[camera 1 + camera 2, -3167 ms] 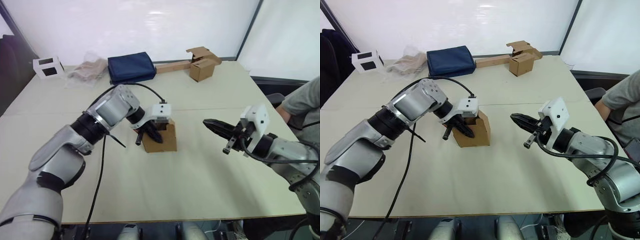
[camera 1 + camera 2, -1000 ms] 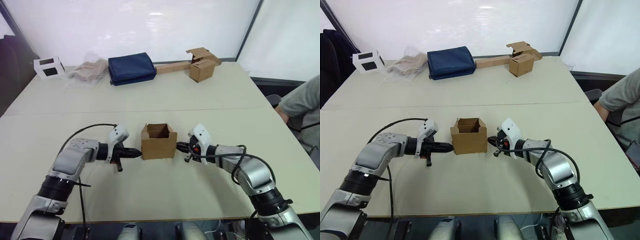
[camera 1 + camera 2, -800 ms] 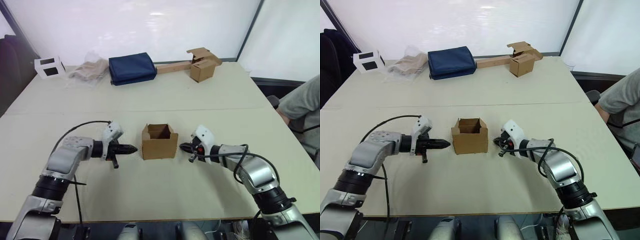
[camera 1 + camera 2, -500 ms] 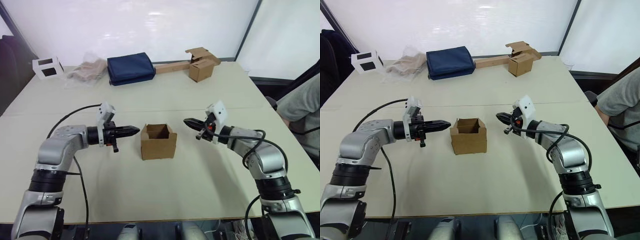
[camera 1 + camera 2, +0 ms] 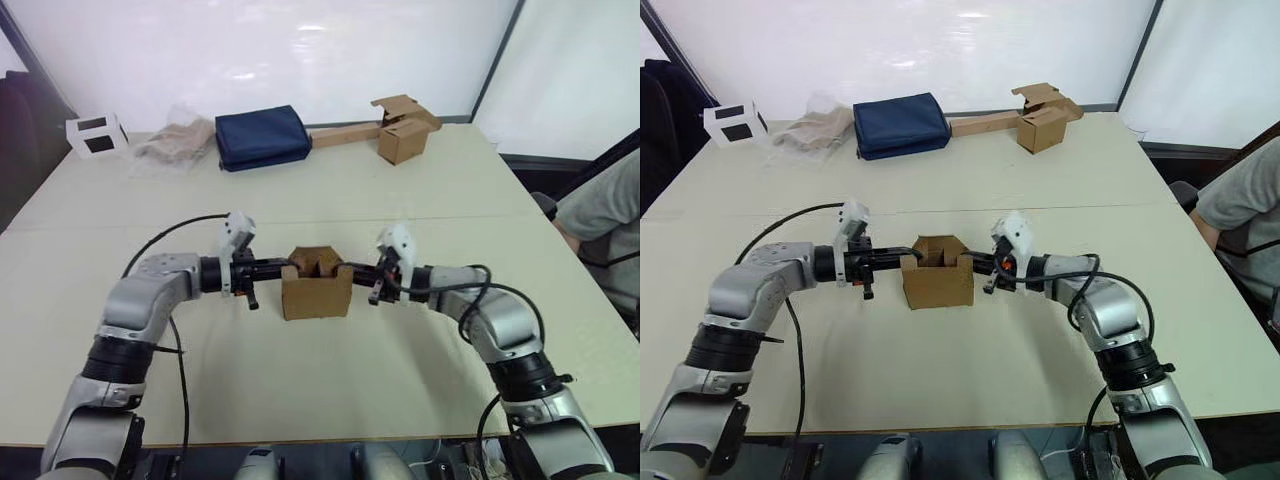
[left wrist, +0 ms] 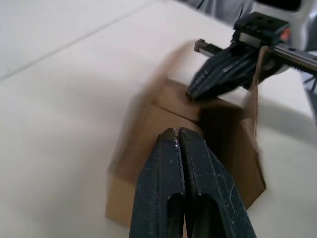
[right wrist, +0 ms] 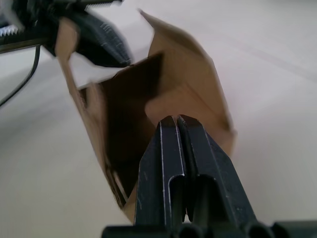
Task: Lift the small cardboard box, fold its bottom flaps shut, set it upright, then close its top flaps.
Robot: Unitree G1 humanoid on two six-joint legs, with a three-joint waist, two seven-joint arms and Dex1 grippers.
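On the desk (image 5: 330, 380) the box (image 5: 316, 292) stands upright, so its bottom looks done. Either side of it, the left gripper (image 5: 281, 267) and right gripper (image 5: 352, 270), fingers pressed together and empty, push the top flaps (image 5: 936, 254) inward; closing remains.

Plain brown box (image 5: 316, 291) is sitting on a pale beige table (image 5: 330, 390); black grippers, left (image 5: 283, 266) and right (image 5: 352, 270), are flanking it.
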